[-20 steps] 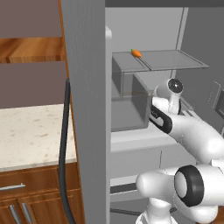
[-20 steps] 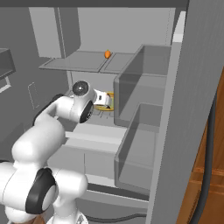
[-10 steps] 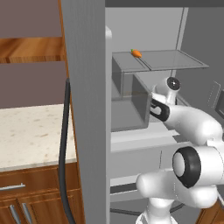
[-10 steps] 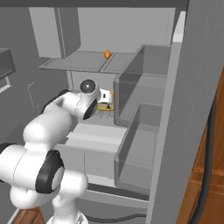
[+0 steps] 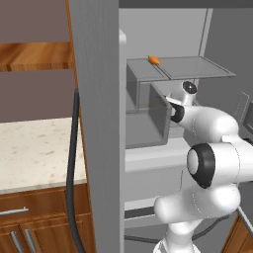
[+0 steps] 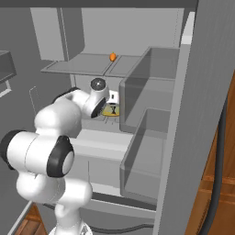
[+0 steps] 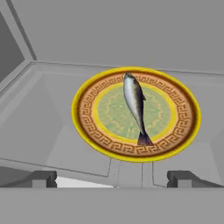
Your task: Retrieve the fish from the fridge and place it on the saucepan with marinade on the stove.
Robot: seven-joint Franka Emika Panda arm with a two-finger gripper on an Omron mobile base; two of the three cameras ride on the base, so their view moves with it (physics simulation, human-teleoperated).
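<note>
1. Inside the open steel fridge [image 5: 94, 123], the fish [image 7: 134, 106] lies untouched on a round yellow plate [image 7: 87, 127] with a patterned brown rim.
2. The gripper [image 7: 113, 177] faces it, jaws wide and empty.
3. Grasping, carrying and placing in the saucepan remain.
4. Slim, silvery, smooth-bodied, the fish tapers to a dark tail; an orange carrot [image 6: 112, 57] sits on a pale shelf [image 6: 73, 69] above.

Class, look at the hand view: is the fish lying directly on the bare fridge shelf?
No, the fish lies on a round yellow plate.
</note>
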